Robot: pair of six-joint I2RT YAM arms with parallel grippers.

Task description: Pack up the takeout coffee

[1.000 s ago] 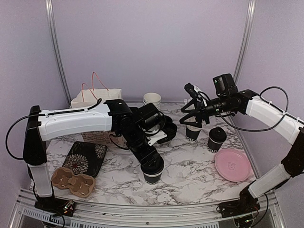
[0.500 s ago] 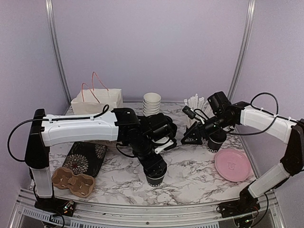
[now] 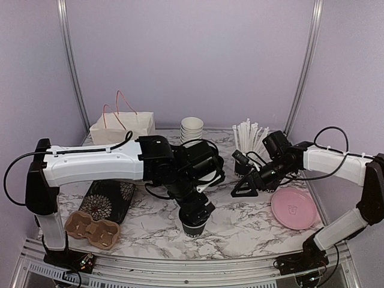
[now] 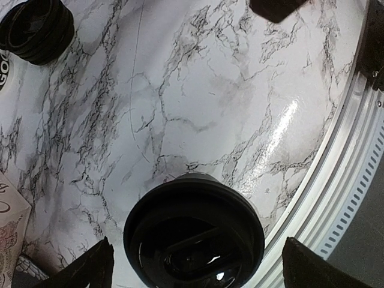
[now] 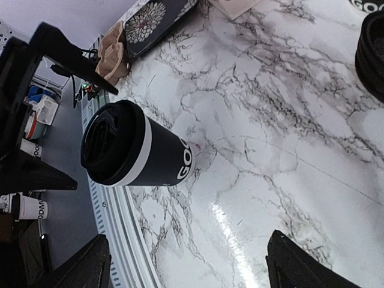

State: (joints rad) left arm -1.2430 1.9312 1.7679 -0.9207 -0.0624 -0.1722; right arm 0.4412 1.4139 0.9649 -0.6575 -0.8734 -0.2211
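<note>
One takeout coffee cup (image 3: 195, 227), black with a black lid, stands near the table's front edge. My left gripper (image 3: 193, 211) hangs right over it. In the left wrist view the lid (image 4: 195, 231) lies between my open fingertips (image 4: 90, 267), which do not touch it; the left gripper (image 4: 201, 267) is open. My right gripper (image 3: 245, 187) is open and empty, over the marble right of centre. The right wrist view shows the same cup (image 5: 135, 153) with white lettering, well ahead of the right gripper (image 5: 189, 264). Other cups are partly hidden behind my right arm.
A cardboard cup carrier (image 3: 93, 229) and a dark floral tray (image 3: 108, 201) lie front left. A paper bag (image 3: 123, 126), a stack of white-lined cups (image 3: 192, 129) and a cup of straws (image 3: 249, 139) stand at the back. A pink plate (image 3: 294, 209) lies front right. Stacked black lids (image 4: 36, 30) sit mid-table.
My right arm has dropped from above the back-right cups and moved toward the front of the table. My left gripper has stayed nearly in place over its cup.
</note>
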